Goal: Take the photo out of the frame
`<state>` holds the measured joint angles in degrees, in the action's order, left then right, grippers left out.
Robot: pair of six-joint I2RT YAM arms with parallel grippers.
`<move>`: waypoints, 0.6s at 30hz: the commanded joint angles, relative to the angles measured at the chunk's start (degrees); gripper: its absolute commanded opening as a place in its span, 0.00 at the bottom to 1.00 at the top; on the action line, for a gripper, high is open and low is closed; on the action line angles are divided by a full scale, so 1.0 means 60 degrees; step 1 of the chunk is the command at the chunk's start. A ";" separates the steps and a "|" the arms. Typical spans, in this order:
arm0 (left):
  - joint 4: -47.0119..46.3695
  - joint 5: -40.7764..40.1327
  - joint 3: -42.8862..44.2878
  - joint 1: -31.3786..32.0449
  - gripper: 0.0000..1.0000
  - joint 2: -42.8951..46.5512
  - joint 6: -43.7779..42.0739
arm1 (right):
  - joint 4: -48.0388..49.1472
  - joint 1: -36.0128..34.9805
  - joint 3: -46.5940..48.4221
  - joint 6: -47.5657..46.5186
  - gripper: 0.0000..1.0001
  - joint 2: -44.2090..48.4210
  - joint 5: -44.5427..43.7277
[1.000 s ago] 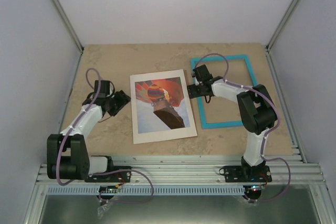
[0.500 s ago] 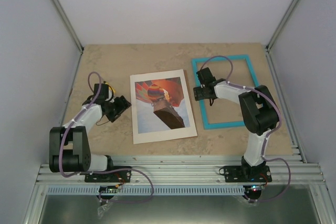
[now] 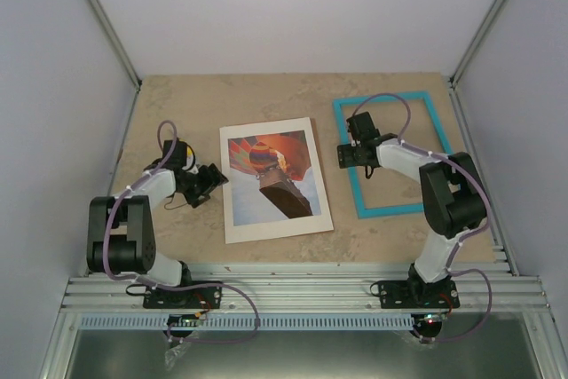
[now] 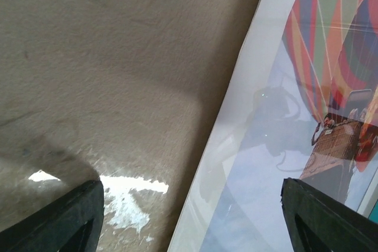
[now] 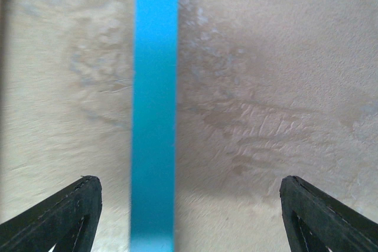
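So the balloon photo (image 3: 271, 175) is lying flat on the table (image 3: 177, 104) at dead centre. There's a white margin round it, and I can't tell if that's part of the print or a separate sheet underneath. The turquoise frame (image 3: 399, 210) sits at its 3 o'clock, just beside it and not touching, with bare tabletop showing through the opening. Going by that, I'd call the job basically done. What's left is getting both arms away without messing anything up.

The right gripper (image 3: 352, 155) hangs over the frame's 9 o'clock rail. In the wrist view its fingers (image 5: 59, 216) are spread wide, with the blue rail running between them, closer to one side. It isn't pinching anything.

The left gripper (image 3: 211, 179) is at the photo's 9 o'clock. Its fingers (image 4: 65, 213) are spread too, straddling the white edge with nothing held.

How I'd do it:
- Lift each arm straight up before pulling it back toward 6 o'clock, so no fingertip hooks the rail or catches the paper edge.
- Keep the fingers apart during the lift.
- Be extra careful on the left. The print looks glossy (you can see the arm reflected in it), so my guess is it would skate across the table at the slightest nudge.
- The frame looks light as well, so a bump could shove it back over the photo.
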<state>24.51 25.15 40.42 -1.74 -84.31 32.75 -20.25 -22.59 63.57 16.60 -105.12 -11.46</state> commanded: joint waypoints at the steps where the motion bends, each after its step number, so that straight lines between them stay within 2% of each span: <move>1: -0.0131 0.0398 0.0284 0.0160 0.84 -0.0326 -0.0234 | 0.0231 -0.0082 -0.0273 -0.0328 0.83 0.0947 0.1039; 10: -0.0400 0.0831 0.0418 0.0594 0.79 -0.0994 -0.0290 | 0.0869 -0.0149 -0.1100 -0.0287 0.84 0.2184 0.2302; 18: -0.0487 0.0991 0.0496 0.0765 0.71 -0.1068 -0.0295 | 0.1154 -0.0176 -0.1352 -0.0258 0.84 0.2345 0.2731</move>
<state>21.06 30.72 43.48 2.26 -90.06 31.51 -15.18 -23.40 56.10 15.44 -92.18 2.42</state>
